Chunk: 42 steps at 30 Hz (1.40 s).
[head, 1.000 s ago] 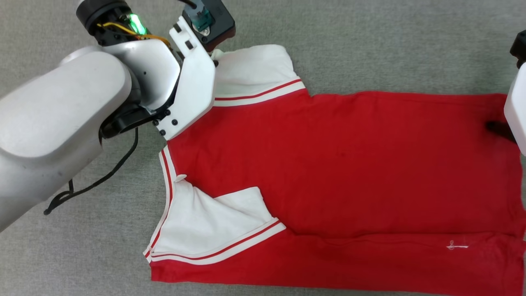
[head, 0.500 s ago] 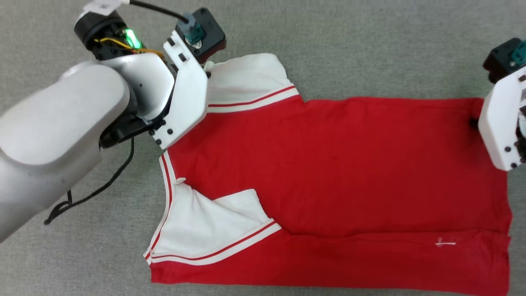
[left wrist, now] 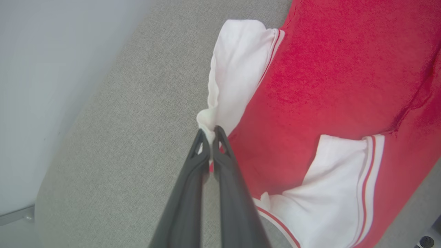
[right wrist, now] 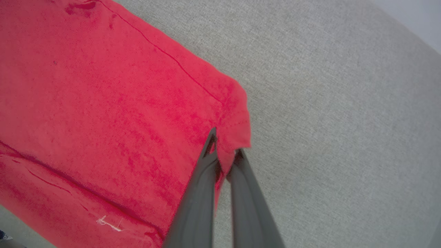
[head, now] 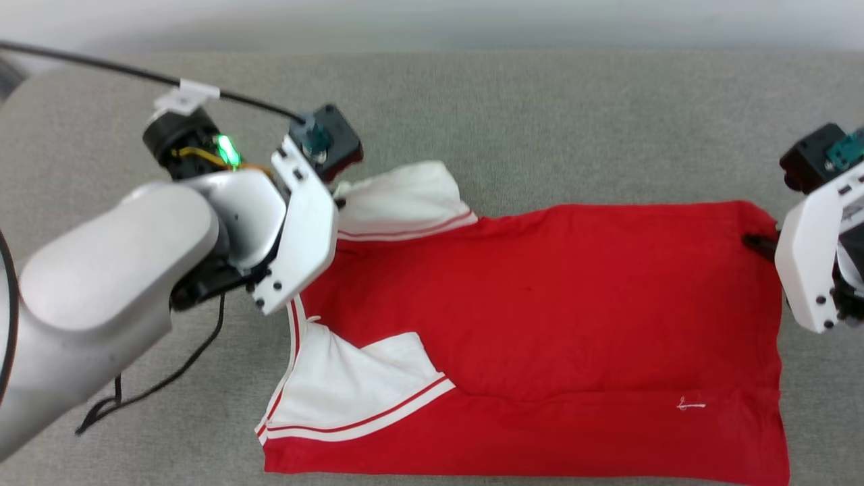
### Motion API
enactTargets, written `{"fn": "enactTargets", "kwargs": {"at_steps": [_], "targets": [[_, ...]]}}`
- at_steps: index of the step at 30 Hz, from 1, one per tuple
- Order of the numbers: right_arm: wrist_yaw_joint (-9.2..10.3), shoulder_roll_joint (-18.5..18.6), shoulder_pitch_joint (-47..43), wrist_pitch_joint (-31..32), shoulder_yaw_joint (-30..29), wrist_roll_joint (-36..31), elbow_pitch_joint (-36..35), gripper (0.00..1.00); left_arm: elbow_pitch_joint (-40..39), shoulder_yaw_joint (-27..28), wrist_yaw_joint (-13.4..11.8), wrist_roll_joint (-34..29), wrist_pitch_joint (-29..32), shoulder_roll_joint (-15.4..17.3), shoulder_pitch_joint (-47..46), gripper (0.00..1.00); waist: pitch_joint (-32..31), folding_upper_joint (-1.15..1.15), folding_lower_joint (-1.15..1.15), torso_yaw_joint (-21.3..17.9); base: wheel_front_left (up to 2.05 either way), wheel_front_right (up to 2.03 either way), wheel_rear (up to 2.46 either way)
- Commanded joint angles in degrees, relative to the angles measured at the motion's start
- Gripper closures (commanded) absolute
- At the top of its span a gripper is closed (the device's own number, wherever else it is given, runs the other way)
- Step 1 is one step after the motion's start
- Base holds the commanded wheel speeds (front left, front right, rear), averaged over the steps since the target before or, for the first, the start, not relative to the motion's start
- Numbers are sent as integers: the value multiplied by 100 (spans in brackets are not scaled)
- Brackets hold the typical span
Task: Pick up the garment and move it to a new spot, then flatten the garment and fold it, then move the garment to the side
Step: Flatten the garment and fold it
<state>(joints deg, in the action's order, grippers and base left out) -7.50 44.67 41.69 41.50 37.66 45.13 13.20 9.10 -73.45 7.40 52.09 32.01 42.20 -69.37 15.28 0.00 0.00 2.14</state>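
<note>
Head view: one garment [head: 540, 317] lies spread on the grey tabletop [head: 540, 121], with two white sleeves [head: 351, 385] showing.

Left wrist view: the left gripper [left wrist: 210, 133] is pinched closed on the far sleeve's edge.

Right wrist view: the right gripper [right wrist: 224, 146] is clamped on a red hem corner.

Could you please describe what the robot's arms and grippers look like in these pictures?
The left arm is rounded silver-grey, with a green light, yellow wires and a black cable. Both arms carry white angular wrist plates with black screws. The left gripper and right gripper have long, tapering dark grey fingers.
</note>
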Motion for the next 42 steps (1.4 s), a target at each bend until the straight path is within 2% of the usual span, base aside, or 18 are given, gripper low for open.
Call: {"fn": "enactTargets", "kwargs": {"at_steps": [1,12,20,27,31,38,39,40,41,42], "targets": [[2,76,-172,-110,40,54,-42,100,-73,2,-4,1,-13,49,219,100,-270,0,0,5,0,0,0],[2,403,-1015,-678,254,228,-254,100,-542,3,-4,184,132,639,1322,100,-834,0,0,37,0,0,0],[2,496,-1691,-1038,323,433,-307,100,-689,4,-56,309,100,815,2180,100,-998,0,0,57,0,0,0],[2,482,-2097,-1191,413,461,-280,100,-629,5,-171,311,-61,775,2800,100,-982,0,0,1,0,0,0],[2,355,-2249,-1245,473,410,-145,100,-434,5,-251,407,-206,681,3071,100,-846,0,0,-27,0,0,0],[3,115,-2334,-1468,656,243,336,100,-4,27,-222,283,-447,564,3290,100,-649,0,0,-45,0,0,0],[4,74,-2329,-1519,654,265,381,87,29,40,-228,264,-519,540,3300,81,-652,0,0,-44,0,0,0],[4,57,-2316,-1581,668,246,387,46,36,49,-228,178,-626,511,3282,0,-669,0,0,-42,0,0,0],[3,65,-2295,-1672,675,197,367,0,36,83,-261,144,-746,491,3275,0,-699,0,0,-39,0,0,0],[4,62,-2298,-1777,646,217,328,0,12,114,-293,86,-887,489,3274,0,-737,0,0,-40,0,0,0]]}}
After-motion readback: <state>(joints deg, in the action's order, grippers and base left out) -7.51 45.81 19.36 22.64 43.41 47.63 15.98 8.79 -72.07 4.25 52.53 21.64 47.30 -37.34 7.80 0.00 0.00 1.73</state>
